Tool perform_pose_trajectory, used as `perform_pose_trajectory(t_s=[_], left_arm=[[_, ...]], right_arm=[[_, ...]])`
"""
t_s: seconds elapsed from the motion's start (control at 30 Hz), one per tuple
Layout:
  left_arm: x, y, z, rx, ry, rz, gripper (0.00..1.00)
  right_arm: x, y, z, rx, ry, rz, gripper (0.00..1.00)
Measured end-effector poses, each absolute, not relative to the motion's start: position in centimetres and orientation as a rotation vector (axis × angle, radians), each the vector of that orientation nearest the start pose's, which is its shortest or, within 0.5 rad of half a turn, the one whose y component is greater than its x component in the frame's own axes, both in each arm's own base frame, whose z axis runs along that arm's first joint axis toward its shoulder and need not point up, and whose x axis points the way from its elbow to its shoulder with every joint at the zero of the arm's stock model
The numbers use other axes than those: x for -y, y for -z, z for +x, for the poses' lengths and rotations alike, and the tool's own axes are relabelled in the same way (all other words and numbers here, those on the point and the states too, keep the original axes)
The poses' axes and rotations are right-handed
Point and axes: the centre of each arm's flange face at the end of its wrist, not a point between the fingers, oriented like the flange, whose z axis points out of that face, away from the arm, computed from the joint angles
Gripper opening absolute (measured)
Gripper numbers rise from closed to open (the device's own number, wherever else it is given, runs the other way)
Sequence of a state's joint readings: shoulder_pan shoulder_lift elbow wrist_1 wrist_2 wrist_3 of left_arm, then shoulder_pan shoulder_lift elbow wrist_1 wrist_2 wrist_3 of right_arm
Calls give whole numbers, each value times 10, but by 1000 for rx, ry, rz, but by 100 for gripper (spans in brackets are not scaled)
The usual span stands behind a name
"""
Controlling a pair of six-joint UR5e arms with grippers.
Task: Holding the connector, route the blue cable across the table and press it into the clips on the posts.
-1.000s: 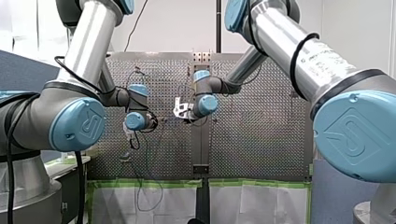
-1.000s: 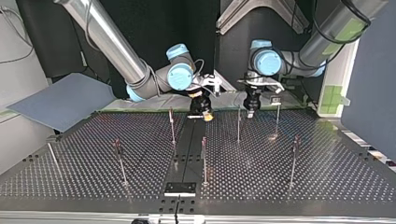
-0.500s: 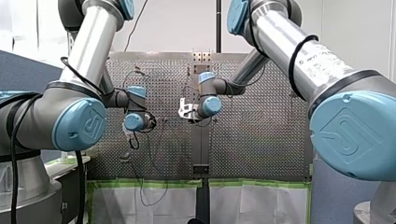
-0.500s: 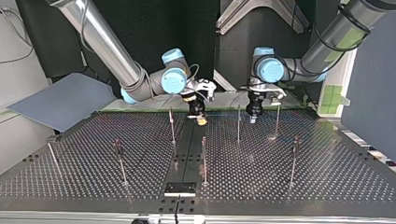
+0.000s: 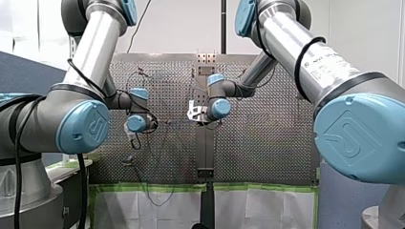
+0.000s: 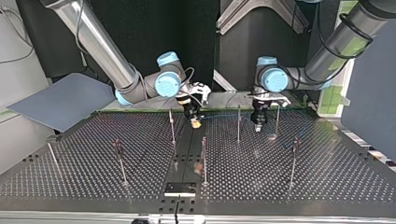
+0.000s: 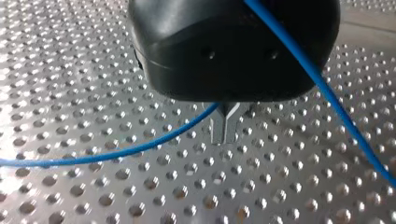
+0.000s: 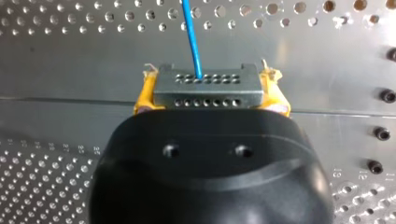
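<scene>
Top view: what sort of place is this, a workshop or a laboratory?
Probably a robotics laboratory test cell: a perforated metal table set with thin posts, and my right arm and my left arm working over it.

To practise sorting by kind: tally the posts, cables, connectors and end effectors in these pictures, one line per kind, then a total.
Posts: 7
Blue cable: 1
Connector: 1
End effectors: 2, left end effector and right end effector
Total: 11
</scene>
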State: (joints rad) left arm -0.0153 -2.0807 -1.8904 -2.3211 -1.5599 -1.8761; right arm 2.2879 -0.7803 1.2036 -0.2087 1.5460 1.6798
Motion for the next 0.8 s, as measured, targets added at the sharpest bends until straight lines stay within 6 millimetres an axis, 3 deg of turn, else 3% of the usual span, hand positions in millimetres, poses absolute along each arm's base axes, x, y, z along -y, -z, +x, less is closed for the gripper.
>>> perform_pose_trajectory(t_s=[0.03,0.07,0.1,0.17,0.2,0.27,0.3,0.33,0.37,0.63,0.8], left_arm=[[142,-143,569,-1573,253,-220,3],[141,-143,569,-1576,246,-218,13],[139,-142,568,-1583,233,-217,13],[137,-141,567,-1597,210,-216,41],[136,-140,566,-1607,194,-214,41],[136,-139,564,-1623,173,-208,70],[135,-137,563,-1635,160,-204,70],[136,-137,562,-1643,149,-201,92],[136,-136,561,-1651,138,-198,100],[141,-131,548,-1725,45,-164,100],[149,-135,528,-1772,22,-128,100]], right_arm=[[466,-182,586,-1298,2159,-2548,0],[466,-182,585,-1299,2159,-2547,0],[467,-182,585,-1299,2159,-2547,0],[468,-182,584,-1300,2159,-2547,0],[468,-182,584,-1300,2159,-2547,0],[468,-182,584,-1301,2159,-2547,0],[468,-182,584,-1301,2159,-2547,0],[468,-182,583,-1300,2158,-2547,0],[468,-182,583,-1300,2158,-2547,0],[468,-182,583,-1298,2153,-2550,0],[469,-182,582,-1299,2152,-2551,0]])
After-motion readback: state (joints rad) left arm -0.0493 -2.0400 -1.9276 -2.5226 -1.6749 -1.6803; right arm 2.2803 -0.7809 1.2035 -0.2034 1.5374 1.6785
